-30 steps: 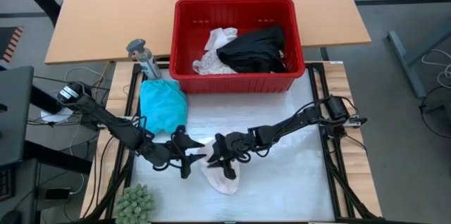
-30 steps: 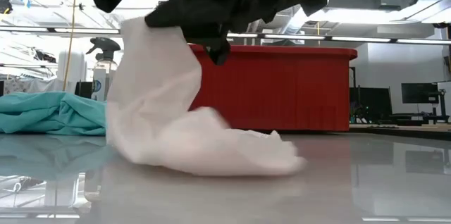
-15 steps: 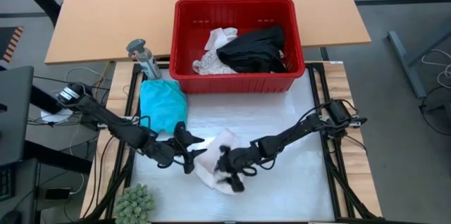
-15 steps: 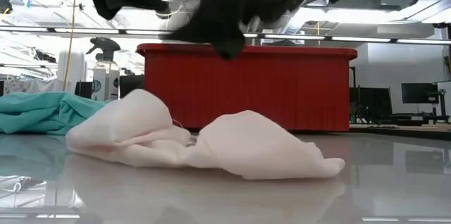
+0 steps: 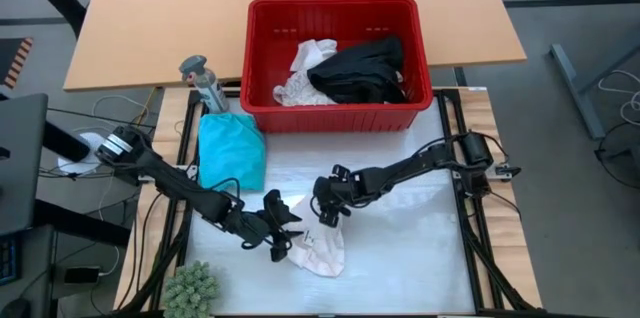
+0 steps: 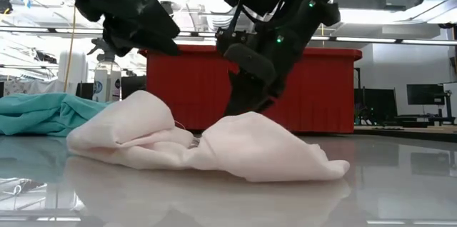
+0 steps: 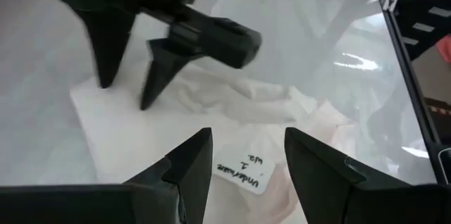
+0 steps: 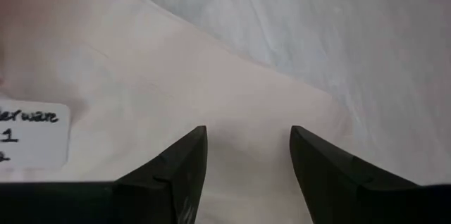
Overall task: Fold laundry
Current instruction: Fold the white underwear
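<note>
Glossy surface [image 5: 400,248] is carrying a crumpled cloth [image 5: 318,250]; both spread claws, left [image 5: 285,241] and right [image 5: 326,216], are hovering just above, risking bunching it further.

Overhead view straight down, low view level across the table, wrist views close above the white garment [image 5: 318,249] all share.
</note>
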